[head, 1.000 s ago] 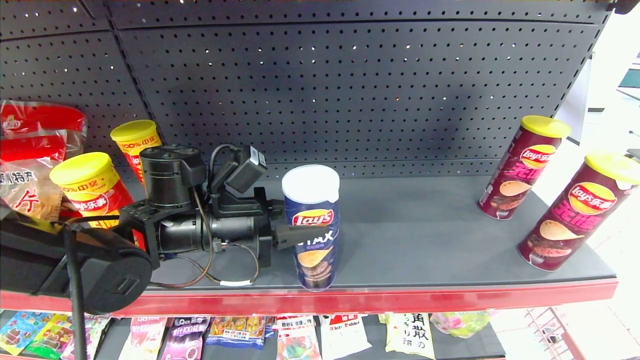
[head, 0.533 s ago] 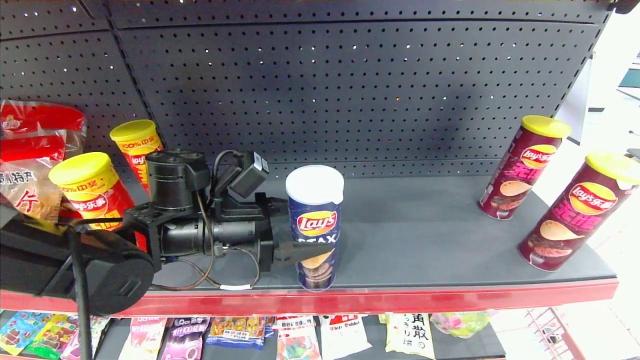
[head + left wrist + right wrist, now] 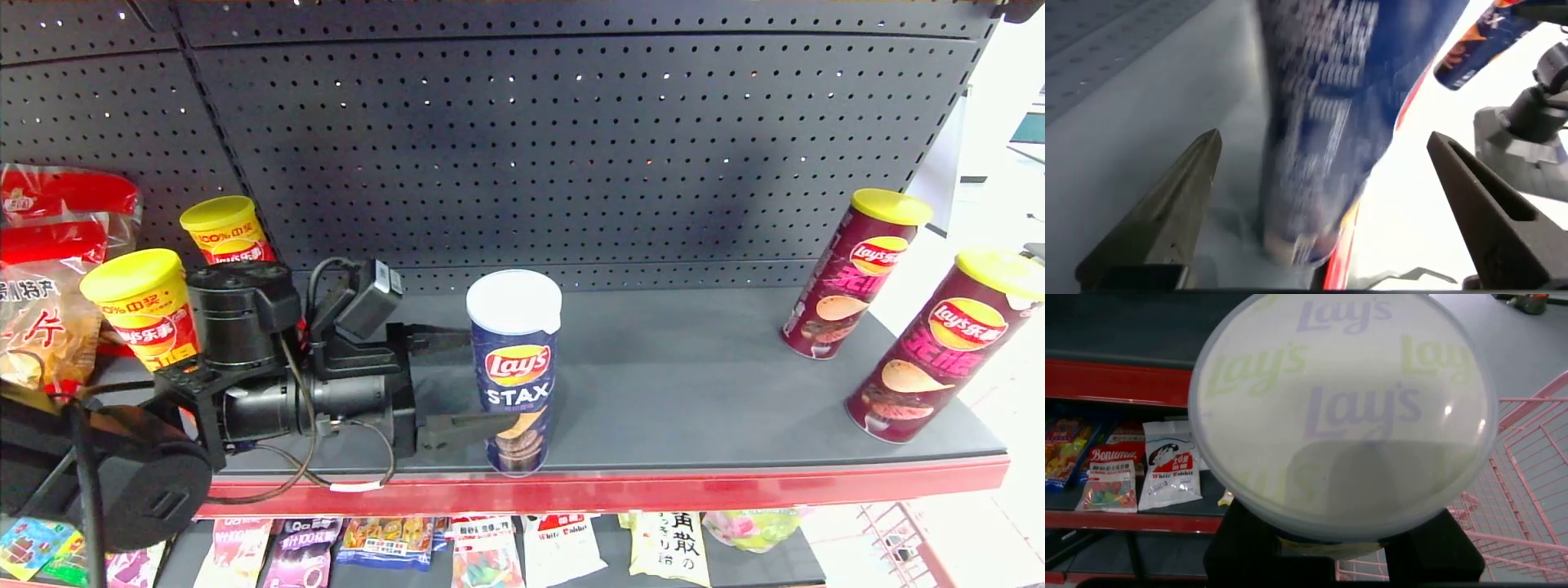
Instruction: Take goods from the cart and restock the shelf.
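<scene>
Drawn back leftward since a second ago, the left gripper (image 3: pixel 488 377) has released its load. On the dark grey metal shelf (image 3: pixel 694 392) with the red front lip, that pincer is spread wide, one finger on either side of the tall blue cardboard crisp can with a white plastic lid (image 3: pixel 516 359). The can stands upright at the front edge. Placing looks done. The next move is to pull the arm clear without clipping the can. A second, clear-lidded can (image 3: pixel 1343 408) sits at the right gripper (image 3: pixel 1343 539), and that gripper is clamped on it.
</scene>
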You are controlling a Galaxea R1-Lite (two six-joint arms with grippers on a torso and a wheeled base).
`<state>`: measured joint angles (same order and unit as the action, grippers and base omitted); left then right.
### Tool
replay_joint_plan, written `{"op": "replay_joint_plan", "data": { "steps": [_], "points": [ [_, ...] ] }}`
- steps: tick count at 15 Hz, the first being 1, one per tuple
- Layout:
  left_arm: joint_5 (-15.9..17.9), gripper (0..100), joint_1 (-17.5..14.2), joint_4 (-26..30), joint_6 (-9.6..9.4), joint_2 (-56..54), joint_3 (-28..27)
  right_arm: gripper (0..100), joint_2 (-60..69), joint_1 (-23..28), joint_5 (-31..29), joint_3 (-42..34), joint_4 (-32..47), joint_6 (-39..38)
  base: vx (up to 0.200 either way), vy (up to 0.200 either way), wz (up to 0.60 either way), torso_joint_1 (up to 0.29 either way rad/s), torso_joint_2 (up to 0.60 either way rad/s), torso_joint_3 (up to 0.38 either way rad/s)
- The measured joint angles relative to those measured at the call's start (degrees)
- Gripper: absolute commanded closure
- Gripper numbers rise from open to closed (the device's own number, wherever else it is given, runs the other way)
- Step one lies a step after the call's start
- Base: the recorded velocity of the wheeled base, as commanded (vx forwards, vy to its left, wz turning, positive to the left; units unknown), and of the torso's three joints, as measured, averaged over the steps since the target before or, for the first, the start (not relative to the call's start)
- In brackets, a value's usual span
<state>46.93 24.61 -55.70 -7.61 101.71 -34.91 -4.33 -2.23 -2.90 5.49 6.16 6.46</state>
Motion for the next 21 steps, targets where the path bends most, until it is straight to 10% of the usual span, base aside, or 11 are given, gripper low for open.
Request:
{"op": "replay_joint_plan", "data": {
  "steps": [6,11,13,16,21],
  "points": [
    [-4.7,0,-3.4,-1.7,-0.11,-7.2,10.7,100,0.0,0.0,0.0,-0.4,0.0,0.3,0.000,0.000,0.00,0.000,0.00,0.000],
    [-41.6,0,-3.7,-1.4,0.00,-20.7,18.5,100,-4.5,0.8,-1.6,4.3,0.0,3.1,0.000,0.000,0.00,0.000,0.00,0.000],
    [-48.5,0,-3.5,1.1,0.02,-27.3,21.4,100,-8.8,0.3,0.7,7.2,-0.3,4.5,0.000,0.000,0.00,0.000,0.00,0.000],
    [-49.6,0,-3.4,13.7,0.11,-40.7,24.4,100,-13.4,-1.6,5.0,12.3,0.7,4.9,0.000,0.000,0.00,0.000,0.00,0.000],
    [-53.0,0,-3.7,55.2,1.04,-71.5,21.5,100,-20.6,-5.3,10.0,17.0,1.3,5.5,0.000,0.000,0.00,0.000,0.00,0.000]
  ]
}}
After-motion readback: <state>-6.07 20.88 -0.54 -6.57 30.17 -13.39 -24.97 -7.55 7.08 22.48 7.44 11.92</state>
